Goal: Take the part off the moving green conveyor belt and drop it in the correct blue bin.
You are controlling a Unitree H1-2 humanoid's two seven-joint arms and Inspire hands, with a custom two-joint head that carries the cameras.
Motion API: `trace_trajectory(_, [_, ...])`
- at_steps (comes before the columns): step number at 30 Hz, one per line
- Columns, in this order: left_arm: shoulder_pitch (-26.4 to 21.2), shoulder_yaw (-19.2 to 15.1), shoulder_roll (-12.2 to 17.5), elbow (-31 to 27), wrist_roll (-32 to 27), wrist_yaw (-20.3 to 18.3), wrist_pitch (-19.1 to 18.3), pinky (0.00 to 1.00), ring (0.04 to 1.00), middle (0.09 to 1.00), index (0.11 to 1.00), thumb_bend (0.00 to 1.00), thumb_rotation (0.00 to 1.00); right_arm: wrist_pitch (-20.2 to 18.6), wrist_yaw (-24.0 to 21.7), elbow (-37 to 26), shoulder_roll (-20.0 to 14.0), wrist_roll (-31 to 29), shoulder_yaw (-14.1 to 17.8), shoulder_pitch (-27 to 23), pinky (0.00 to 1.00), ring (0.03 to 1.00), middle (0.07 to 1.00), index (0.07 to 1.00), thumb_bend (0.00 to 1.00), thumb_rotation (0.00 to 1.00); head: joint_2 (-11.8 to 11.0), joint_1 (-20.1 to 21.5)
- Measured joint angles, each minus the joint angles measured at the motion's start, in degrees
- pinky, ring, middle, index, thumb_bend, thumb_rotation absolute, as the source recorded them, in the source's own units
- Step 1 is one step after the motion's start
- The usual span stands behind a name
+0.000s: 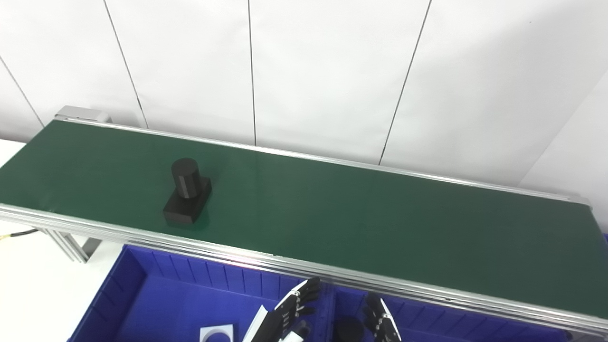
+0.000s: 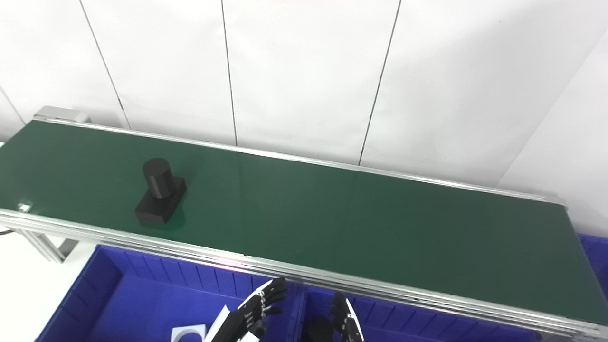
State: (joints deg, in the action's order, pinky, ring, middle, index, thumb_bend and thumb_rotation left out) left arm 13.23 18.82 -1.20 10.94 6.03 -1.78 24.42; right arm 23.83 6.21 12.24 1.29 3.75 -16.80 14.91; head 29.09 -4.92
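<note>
Green belt material runs across both head views: the conveyor belt (image 1: 361, 213) slants from upper left to lower right, edged by silver aluminium rails, with white wall panels behind it. On the left part of the belt stands the part (image 1: 187, 192), a matte black piece made of a flat rectangular base with an upright cylinder rising from its far end. It sits nearer the front rail than the back one, touching only the belt, and well apart from both hands.

Below the front rail lie two blue bins side by side. The left bin (image 1: 156, 294) has ribbed walls, and on its floor at the picture's bottom edge lies a white label card (image 1: 216, 332) with a ring drawn on it. The right bin (image 1: 441, 318) holds a dark round object (image 1: 349, 328), only partly seen at the bottom edge.

The left hand (image 1: 292, 308) hovers over the left bin, just left of the wall shared by the two bins, its black fingers spread and pointing up toward the belt, holding nothing. The right hand (image 1: 380, 320) is just beside it over the right bin, fingers likewise apart and empty. Both sit low in the frame, short of the front rail, and are cut off at the bottom edge.
</note>
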Motion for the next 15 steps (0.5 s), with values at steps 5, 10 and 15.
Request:
trace_trajectory(5, [0.0,0.1,0.0,0.0,-0.1,0.0,0.0,0.81,0.879,0.895,0.897,0.68,0.90,0.0,-0.1,-0.2,0.0,-0.1,0.1,0.0,0.90,0.911,0.923,0.931,0.82,1.00,0.0,0.0])
trace_trajectory(10, [-0.3,0.2,0.0,0.1,0.0,0.2,0.0,0.80,0.876,0.894,0.899,0.69,0.90,0.0,-0.2,-1.2,0.0,-0.3,0.5,0.1,0.89,0.898,0.915,0.927,0.83,1.00,0.2,0.9])
trace_trajectory(15, [-0.7,0.4,-0.1,0.7,0.0,1.0,0.0,0.81,0.878,0.896,0.902,0.67,0.90,0.0,-0.7,-2.9,0.0,-0.8,1.0,0.2,0.89,0.894,0.918,0.924,0.85,1.00,0.0,1.2])
